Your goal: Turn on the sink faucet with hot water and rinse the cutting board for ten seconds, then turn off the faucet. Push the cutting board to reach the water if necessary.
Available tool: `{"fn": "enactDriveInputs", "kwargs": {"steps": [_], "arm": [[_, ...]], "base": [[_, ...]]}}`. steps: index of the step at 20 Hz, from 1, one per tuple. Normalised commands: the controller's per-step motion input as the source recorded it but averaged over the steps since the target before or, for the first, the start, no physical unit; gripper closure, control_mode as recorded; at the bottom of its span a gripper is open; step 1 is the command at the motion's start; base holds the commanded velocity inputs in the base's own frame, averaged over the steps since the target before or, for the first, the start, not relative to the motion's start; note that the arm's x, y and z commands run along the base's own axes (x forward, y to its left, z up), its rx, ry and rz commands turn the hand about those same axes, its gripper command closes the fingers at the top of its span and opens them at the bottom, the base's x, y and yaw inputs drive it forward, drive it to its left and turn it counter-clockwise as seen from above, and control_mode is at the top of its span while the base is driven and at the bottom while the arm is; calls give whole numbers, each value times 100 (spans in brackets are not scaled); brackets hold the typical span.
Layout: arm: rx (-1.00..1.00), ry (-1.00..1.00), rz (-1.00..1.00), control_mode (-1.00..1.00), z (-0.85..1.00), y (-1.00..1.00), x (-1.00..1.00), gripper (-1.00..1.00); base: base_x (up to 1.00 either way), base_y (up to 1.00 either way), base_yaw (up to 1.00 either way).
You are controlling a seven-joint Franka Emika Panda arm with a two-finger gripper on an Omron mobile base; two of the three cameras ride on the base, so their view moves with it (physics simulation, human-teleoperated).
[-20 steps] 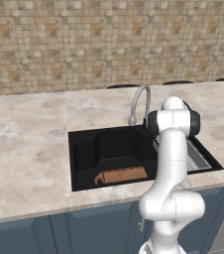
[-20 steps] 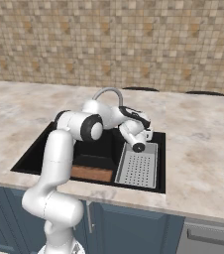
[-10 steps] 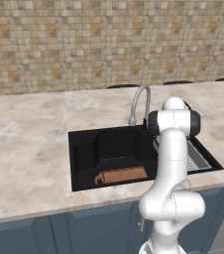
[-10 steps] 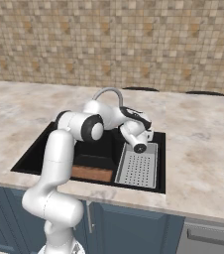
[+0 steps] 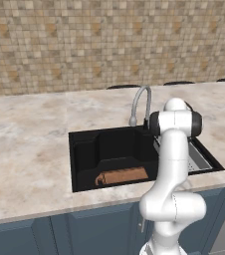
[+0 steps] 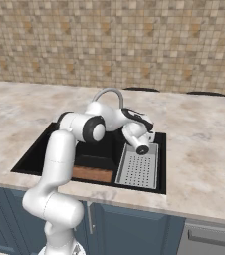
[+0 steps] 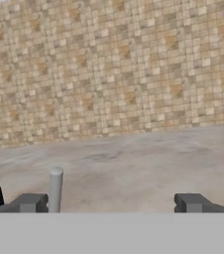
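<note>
little has changed: the open gripper (image 7: 109,203) still hovers by the sink faucet (image 5: 140,102).

No text, label, brand, number or sign can be read anywhere in these pictures.
</note>
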Motion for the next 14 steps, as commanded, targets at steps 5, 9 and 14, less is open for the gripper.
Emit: {"fn": "enactDriveInputs", "kwargs": {"steps": [5, 9, 14], "arm": [[3, 0, 0, -100, 0, -54, -1, -100], [2, 0, 0, -100, 0, -52, 0, -100], [0, 0, 0, -100, 0, -45, 0, -100]], "base": [[0, 0, 0], [0, 0, 0], [0, 0, 0]]}}
